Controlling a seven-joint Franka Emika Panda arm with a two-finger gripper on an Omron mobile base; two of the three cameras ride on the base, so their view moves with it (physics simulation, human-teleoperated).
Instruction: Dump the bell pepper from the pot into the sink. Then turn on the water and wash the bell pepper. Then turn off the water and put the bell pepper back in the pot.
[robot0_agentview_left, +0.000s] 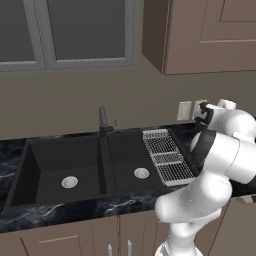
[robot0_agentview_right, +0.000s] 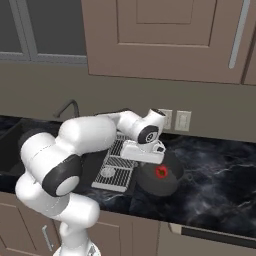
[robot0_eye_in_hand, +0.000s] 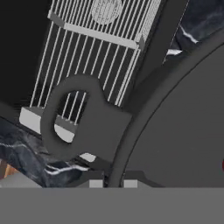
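Presently on the marbled dark desk (robot0_agentview_right: 220, 180): one pot (robot0_agentview_right: 159, 179), wide and shallow, standing just right of the silver wire rack (robot0_agentview_right: 116, 170) that lies over the sink's (robot0_agentview_left: 55, 172) right basin. Bell pepper (robot0_agentview_right: 161, 172), red, inside the pot. Pincer (robot0_eye_in_hand: 113, 183): lowered at the pot's left rim, tips pressed together on that rim (robot0_eye_in_hand: 131, 131) beside the looped handle (robot0_eye_in_hand: 70, 118). Sink: black, double basin, a silver drain (robot0_agentview_left: 69, 182) in each. Faucet (robot0_agentview_left: 103, 120) behind the divider.
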